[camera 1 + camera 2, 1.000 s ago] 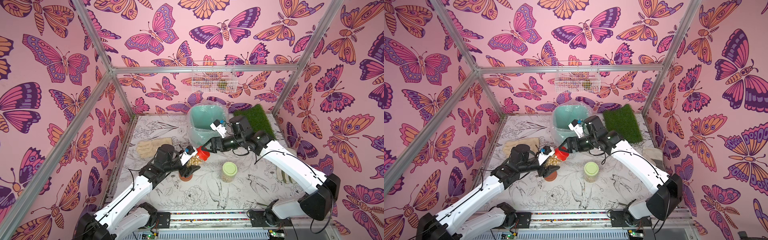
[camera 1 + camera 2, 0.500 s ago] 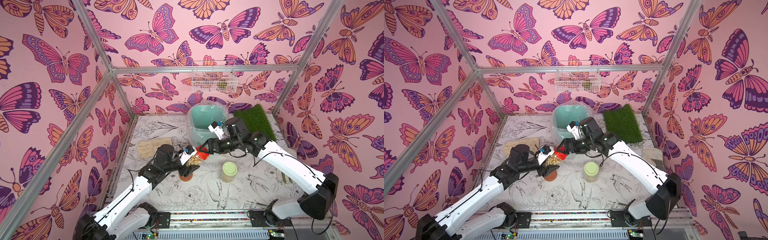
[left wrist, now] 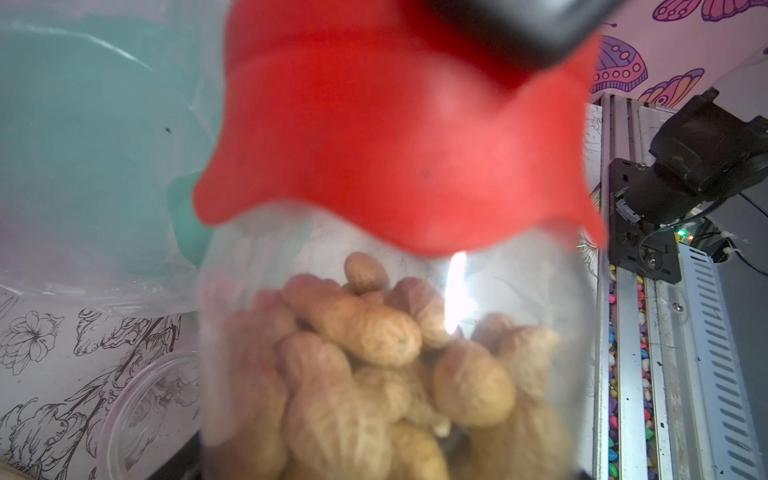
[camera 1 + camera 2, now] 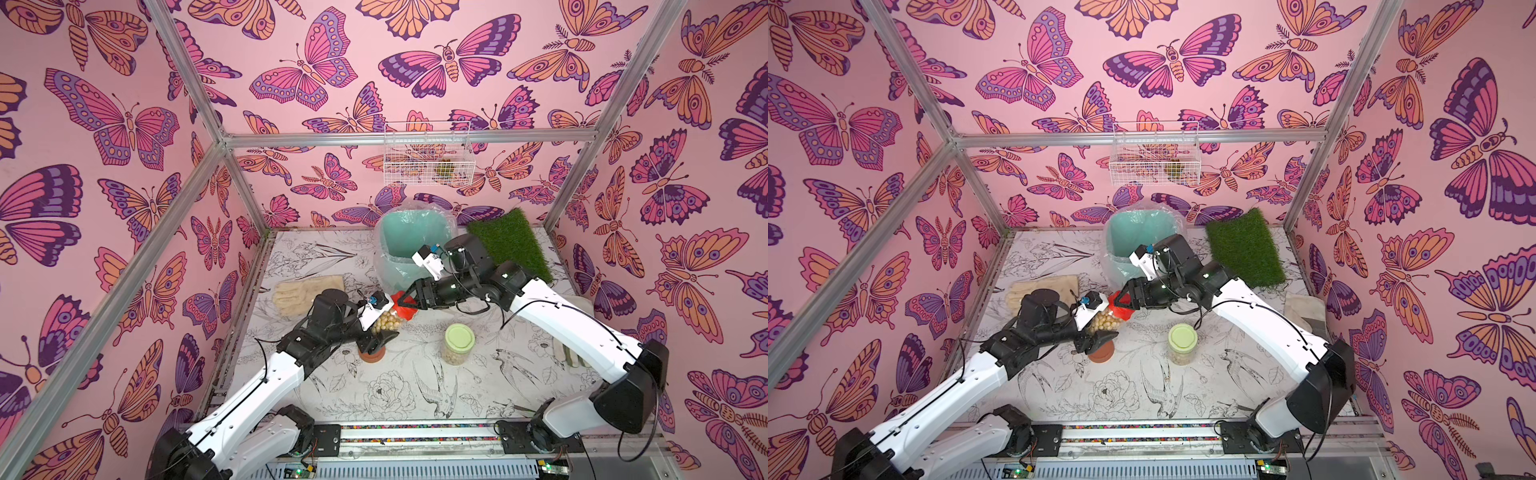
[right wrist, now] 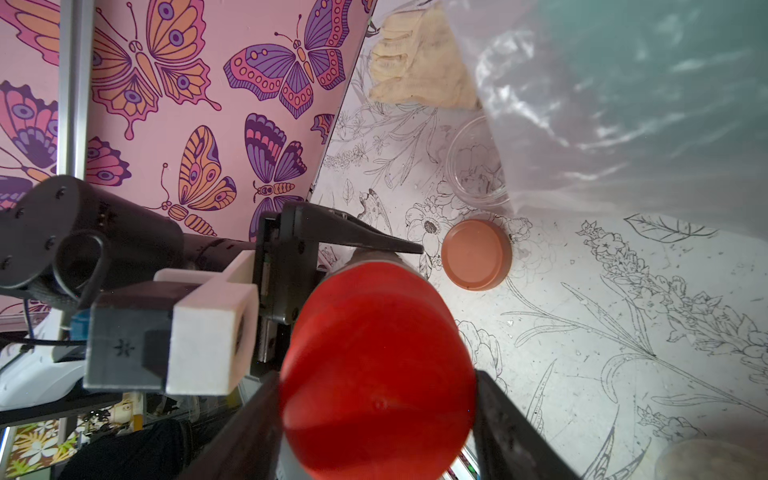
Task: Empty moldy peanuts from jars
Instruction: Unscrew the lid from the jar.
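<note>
In a top view the left gripper (image 4: 388, 328) holds a clear jar (image 4: 384, 322) of peanuts (image 4: 381, 325) tilted above the table (image 4: 415, 395), over a brown lid (image 4: 372, 354) lying there, while the right gripper (image 4: 406, 302) reaches in from the opposite side, its jaws either side of the jar's red lid (image 4: 398, 298). A second jar (image 4: 457, 353) with a pale green lid (image 4: 460, 336) stands upright nearby, apart from both arms. Behind are a mint-green bin (image 4: 409, 245) with a plastic liner, a patch of fake grass (image 4: 509, 243), a pale glove (image 4: 309, 293) and a wire basket (image 4: 428, 153) on the back wall
</note>
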